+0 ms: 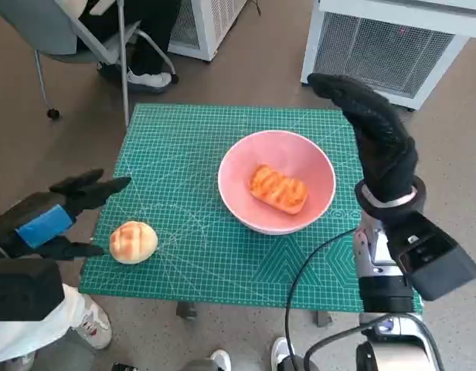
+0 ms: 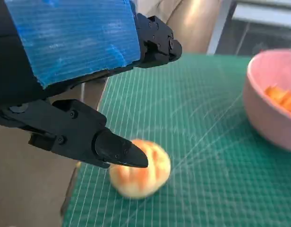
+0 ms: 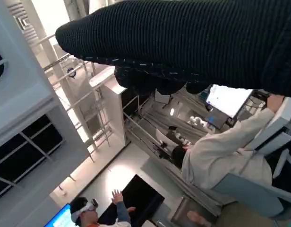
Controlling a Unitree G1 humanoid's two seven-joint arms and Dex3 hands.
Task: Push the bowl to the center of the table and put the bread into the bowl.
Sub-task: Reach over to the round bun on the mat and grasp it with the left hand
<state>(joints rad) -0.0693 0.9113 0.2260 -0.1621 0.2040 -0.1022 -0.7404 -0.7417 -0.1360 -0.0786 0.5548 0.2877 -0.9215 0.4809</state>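
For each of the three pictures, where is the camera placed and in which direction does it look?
Head view: on the head, looking steeply down at the green mat; shows left hand, right hand.
Left wrist view: behind the left hand, facing across the mat toward the round bread.
Right wrist view: behind the right hand, facing the room and a seated person.
Shared: head and left wrist views both show the pink bowl, round bread and mat.

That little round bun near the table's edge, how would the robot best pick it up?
Probably around its widest middle, with the left hand coming from the table edge beside it. The round bun is smooth and domed, with no handle, so the fingers need opposite sides. They already sit open around it.
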